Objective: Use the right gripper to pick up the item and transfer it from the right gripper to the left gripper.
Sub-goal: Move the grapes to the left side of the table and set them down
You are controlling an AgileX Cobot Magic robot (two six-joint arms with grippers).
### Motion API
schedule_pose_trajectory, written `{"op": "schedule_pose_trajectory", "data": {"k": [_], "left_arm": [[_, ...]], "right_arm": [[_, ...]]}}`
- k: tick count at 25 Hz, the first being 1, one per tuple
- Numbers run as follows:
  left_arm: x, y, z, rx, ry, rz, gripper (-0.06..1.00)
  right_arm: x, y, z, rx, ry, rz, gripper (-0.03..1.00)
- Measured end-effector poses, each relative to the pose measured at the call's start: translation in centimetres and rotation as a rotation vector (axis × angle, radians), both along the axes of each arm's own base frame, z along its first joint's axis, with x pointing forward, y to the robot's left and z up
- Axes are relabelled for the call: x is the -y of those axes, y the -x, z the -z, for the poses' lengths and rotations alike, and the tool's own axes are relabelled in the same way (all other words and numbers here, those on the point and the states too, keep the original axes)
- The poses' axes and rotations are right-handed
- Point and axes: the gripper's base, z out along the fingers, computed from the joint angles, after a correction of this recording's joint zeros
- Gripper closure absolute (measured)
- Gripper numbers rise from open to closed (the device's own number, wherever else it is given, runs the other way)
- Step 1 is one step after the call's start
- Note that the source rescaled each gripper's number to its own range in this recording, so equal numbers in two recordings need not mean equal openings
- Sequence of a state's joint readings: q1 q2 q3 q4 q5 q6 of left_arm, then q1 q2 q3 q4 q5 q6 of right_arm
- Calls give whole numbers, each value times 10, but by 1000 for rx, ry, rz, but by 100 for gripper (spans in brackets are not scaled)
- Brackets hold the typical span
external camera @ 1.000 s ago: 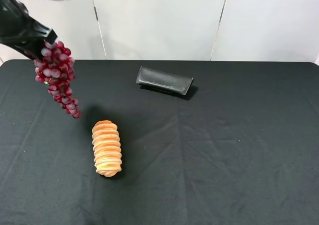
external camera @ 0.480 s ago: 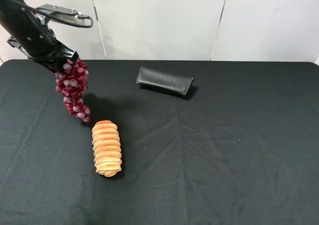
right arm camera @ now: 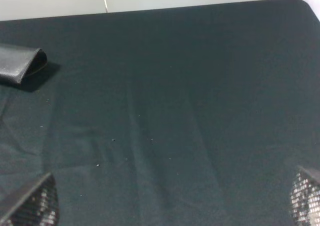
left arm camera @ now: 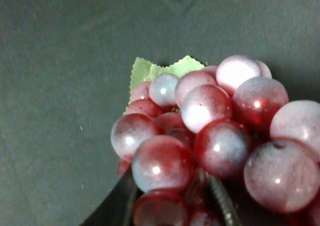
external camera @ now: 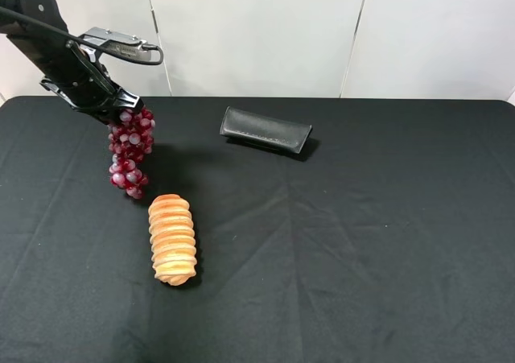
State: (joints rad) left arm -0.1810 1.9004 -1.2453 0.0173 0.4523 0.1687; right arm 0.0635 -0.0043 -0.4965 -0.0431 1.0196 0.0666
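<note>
A bunch of red grapes hangs from my left gripper at the back left of the black table. The gripper is shut on the top of the bunch. The lowest grapes hang just behind the bread; I cannot tell if they touch the cloth. In the left wrist view the grapes and a green leaf fill the middle and lower right, with dark fingers closed around them. My right gripper shows only in the right wrist view, open and empty above bare cloth.
A ridged golden bread roll lies left of the middle, just in front of the grapes. A black case lies at the back middle and also shows in the right wrist view. White panels stand behind the table.
My left arm has moved right and down with the grapes. The bunch now hangs lower and closer to the bread roll. The roll and case have not moved.
</note>
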Motion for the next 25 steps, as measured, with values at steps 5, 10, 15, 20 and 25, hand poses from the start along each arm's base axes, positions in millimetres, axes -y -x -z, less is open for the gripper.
{"op": "schedule_pose_trajectory", "data": {"k": [5, 10, 15, 20, 25], "left_arm": [[1, -3, -2, 40, 7, -1, 94], [1, -4, -2, 45, 8, -1, 94], [1, -5, -2, 57, 10, -1, 64], [1, -8, -4, 99, 17, -2, 3], [1, -8, -4, 103, 18, -2, -5]], "right_arm": [[0, 0, 0, 0, 0, 0, -3], [0, 0, 0, 0, 0, 0, -3], [0, 0, 0, 0, 0, 0, -3], [0, 0, 0, 0, 0, 0, -3], [0, 0, 0, 0, 0, 0, -3]]}}
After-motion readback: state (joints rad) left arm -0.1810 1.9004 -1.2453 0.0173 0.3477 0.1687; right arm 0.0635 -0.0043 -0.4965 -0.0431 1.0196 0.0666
